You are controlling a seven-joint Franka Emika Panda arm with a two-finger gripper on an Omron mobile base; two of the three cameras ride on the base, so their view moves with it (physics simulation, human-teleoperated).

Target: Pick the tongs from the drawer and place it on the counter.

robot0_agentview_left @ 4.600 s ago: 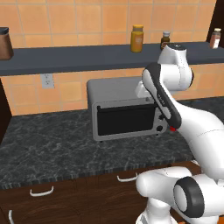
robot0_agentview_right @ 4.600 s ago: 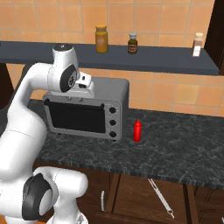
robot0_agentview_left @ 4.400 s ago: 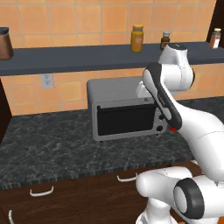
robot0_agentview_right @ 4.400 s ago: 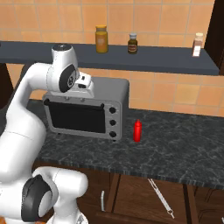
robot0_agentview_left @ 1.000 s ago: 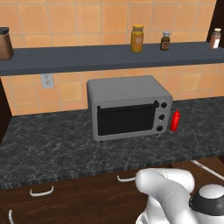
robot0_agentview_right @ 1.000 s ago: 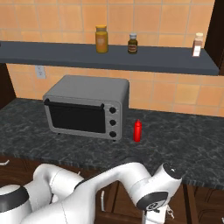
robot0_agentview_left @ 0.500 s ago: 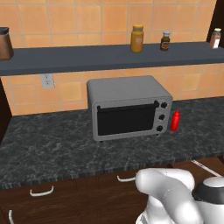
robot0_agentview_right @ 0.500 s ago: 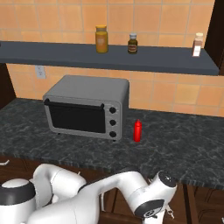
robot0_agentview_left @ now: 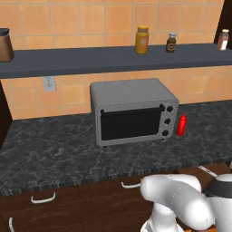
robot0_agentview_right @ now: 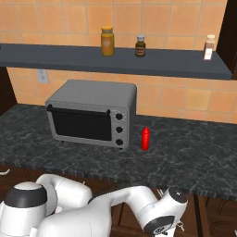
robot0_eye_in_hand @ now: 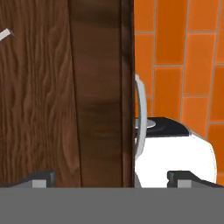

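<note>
The arm folds down low in front of the cabinets, below the front edge of the dark marbled tabletop (robot0_agentview_left: 54,154). In the hand view the gripper (robot0_eye_in_hand: 111,177) looks down into the open dark wooden drawer (robot0_eye_in_hand: 65,96), whose curved silver handle (robot0_eye_in_hand: 139,113) stands edge-on just right of it. The jaws stand wide apart with nothing between them. A thin silvery sliver, probably the tongs (robot0_agentview_left: 207,171), lies in the open drawer at the right, its long axis running from far left to near right. On the tabletop stand a grey toaster oven (robot0_agentview_right: 92,113) and, just right of it, a small red bottle (robot0_agentview_right: 146,138).
</note>
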